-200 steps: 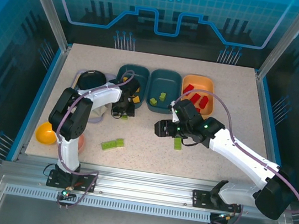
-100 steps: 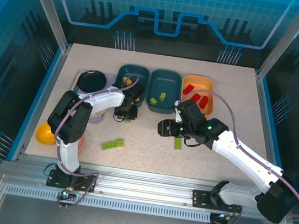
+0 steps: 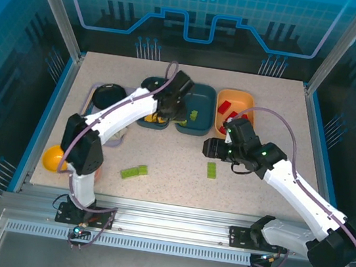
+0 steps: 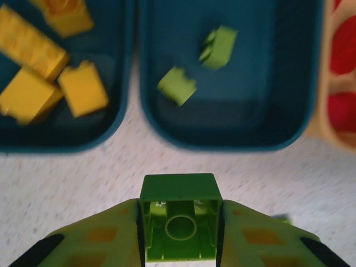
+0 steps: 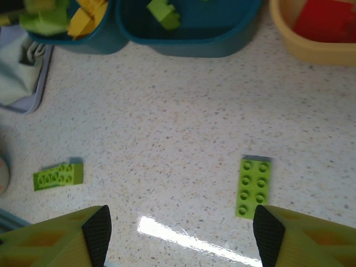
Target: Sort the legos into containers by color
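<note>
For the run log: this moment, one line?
left fingers: gripping green lego near middle tray | right fingers: open | table: two green legos

Yellow legos (image 4: pixel 83 89) in left teal tray (image 4: pixel 61 146), green legos (image 4: pixel 177 85) in middle teal tray (image 4: pixel 228 146)

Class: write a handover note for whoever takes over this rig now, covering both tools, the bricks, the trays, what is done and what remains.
Left tool: shut on a green brick, just short of the middle teal tray.
Right tool: open, empty, over the table.
Done: yellow bricks in the left teal tray, two green pieces in the middle one, red bricks in the orange tray.
To do: drop the held brick; collect two loose green bricks from the table.
</note>
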